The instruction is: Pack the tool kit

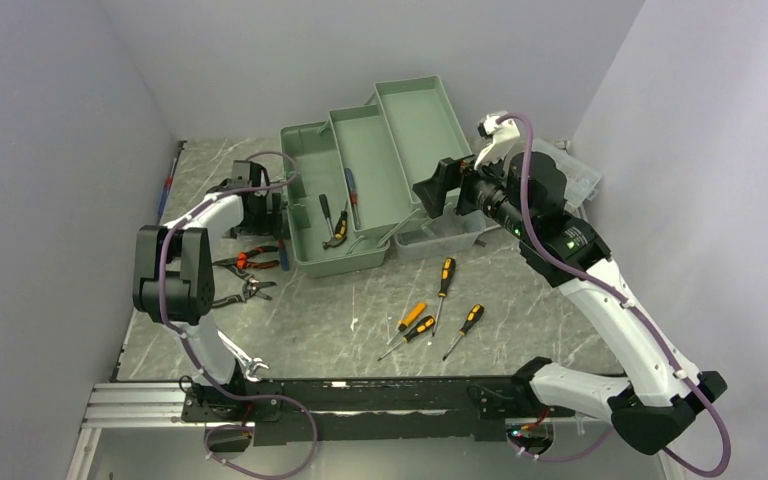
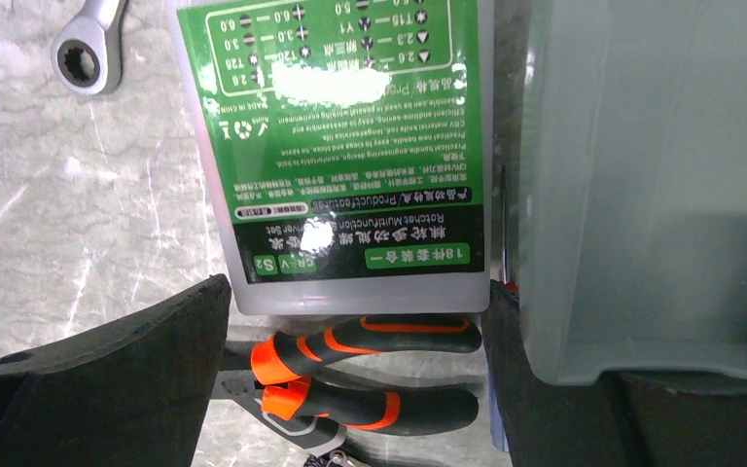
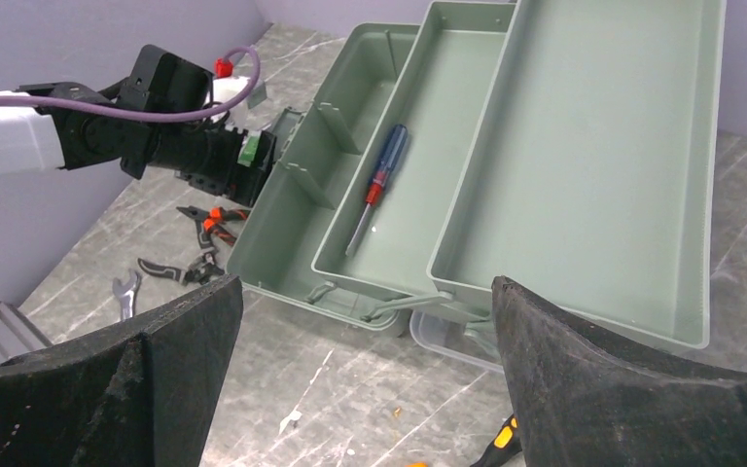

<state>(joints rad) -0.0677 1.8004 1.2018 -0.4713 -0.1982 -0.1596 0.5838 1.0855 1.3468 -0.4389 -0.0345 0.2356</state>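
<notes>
1. Toolbox (image 1: 360, 190), sage green, stands open at the back of the table (image 1: 560, 310), trays folded out; a blue-handled screwdriver (image 3: 379, 180) lies in one tray.
2. Left gripper (image 2: 360, 389) hovers beside the box's left wall, fingers spread wide at the end of a green-labelled bit case (image 2: 350, 146); contact cannot be told.
3. Right gripper (image 3: 360, 370) hangs over the trays, fingers spread, empty.
4. Likely step: grasping the case. Next, pinch its sides squarely, then lift it over the wall.
5. Orange-handled screwdrivers (image 1: 445, 275) and pliers (image 2: 370, 375) lie unpacked.
</notes>
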